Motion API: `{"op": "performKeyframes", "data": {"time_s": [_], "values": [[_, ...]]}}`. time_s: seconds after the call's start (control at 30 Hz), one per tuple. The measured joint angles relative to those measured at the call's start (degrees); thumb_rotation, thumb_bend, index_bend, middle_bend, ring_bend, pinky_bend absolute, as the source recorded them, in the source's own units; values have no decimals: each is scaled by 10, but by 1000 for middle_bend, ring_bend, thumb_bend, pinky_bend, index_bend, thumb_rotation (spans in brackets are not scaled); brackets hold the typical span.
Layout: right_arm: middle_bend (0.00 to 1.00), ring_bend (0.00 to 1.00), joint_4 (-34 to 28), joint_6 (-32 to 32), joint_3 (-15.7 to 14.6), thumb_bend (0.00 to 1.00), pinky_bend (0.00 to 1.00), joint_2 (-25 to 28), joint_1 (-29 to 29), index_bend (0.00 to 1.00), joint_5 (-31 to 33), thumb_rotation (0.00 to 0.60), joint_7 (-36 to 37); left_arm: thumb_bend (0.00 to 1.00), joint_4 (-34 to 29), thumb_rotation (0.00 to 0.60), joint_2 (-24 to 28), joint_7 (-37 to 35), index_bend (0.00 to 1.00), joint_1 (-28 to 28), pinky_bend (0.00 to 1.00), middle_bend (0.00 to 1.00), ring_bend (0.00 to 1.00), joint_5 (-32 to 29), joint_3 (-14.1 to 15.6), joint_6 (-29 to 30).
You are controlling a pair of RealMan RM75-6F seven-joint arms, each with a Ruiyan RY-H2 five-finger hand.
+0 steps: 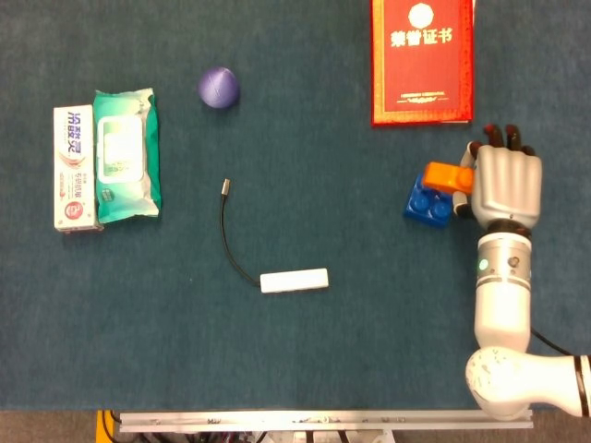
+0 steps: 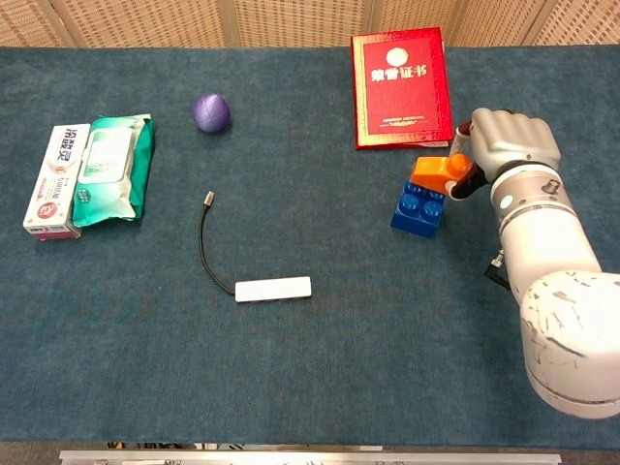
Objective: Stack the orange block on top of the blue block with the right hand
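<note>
The blue block (image 1: 427, 205) (image 2: 418, 210) lies on the dark blue cloth at the right, below the red booklet. The orange block (image 1: 445, 176) (image 2: 432, 172) sits at its upper right edge, overhanging toward my right hand (image 1: 505, 183) (image 2: 508, 143). That hand grips the orange block between thumb and fingers, palm down, just right of both blocks. Whether the orange block rests on the blue one or hovers just above it I cannot tell. My left hand shows in neither view.
A red booklet (image 1: 422, 61) (image 2: 401, 86) lies behind the blocks. A purple ball (image 1: 219, 88), a green wipes pack (image 1: 126, 153) and a toothpaste box (image 1: 75, 166) are at the left. A white dongle with black cable (image 1: 294, 281) lies mid-table.
</note>
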Motion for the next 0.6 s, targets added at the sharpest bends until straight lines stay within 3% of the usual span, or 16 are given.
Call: {"op": "performKeyframes", "data": {"time_s": [0.6], "values": [[185,82,10,-5,-3,315,252,-7,7,519,10,600,3,41,2,600,-1,-4,535,2,492,611,488,-1,1,0]]}}
